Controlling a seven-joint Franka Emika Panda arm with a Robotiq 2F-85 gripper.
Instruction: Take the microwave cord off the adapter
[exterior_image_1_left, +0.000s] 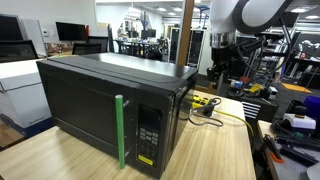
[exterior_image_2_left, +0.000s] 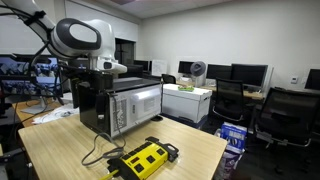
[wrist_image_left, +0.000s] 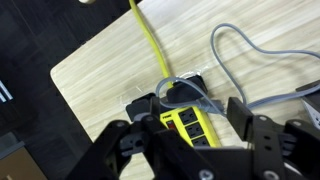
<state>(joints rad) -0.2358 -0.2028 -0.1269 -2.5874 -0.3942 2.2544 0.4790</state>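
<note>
The adapter is a bright yellow power strip (wrist_image_left: 192, 124) lying on the wooden table; it shows in both exterior views (exterior_image_1_left: 205, 101) (exterior_image_2_left: 141, 159). Its yellow cable (wrist_image_left: 148, 45) runs off over the table edge. A black plug (wrist_image_left: 183, 93) sits at the strip's end, and the microwave cord (exterior_image_2_left: 100, 148) runs from it back to the black microwave (exterior_image_1_left: 110, 105). In the wrist view the cord (wrist_image_left: 228, 55) looks grey and loops over the table. My gripper (wrist_image_left: 190, 132) is open and empty. It hangs above the strip, with its fingers to either side in the wrist view.
The microwave (exterior_image_2_left: 120, 105) fills much of the wooden table (wrist_image_left: 100, 70). The table edge and dark floor (wrist_image_left: 30, 40) lie close to the strip. Office chairs (exterior_image_2_left: 285, 115), desks and monitors stand around.
</note>
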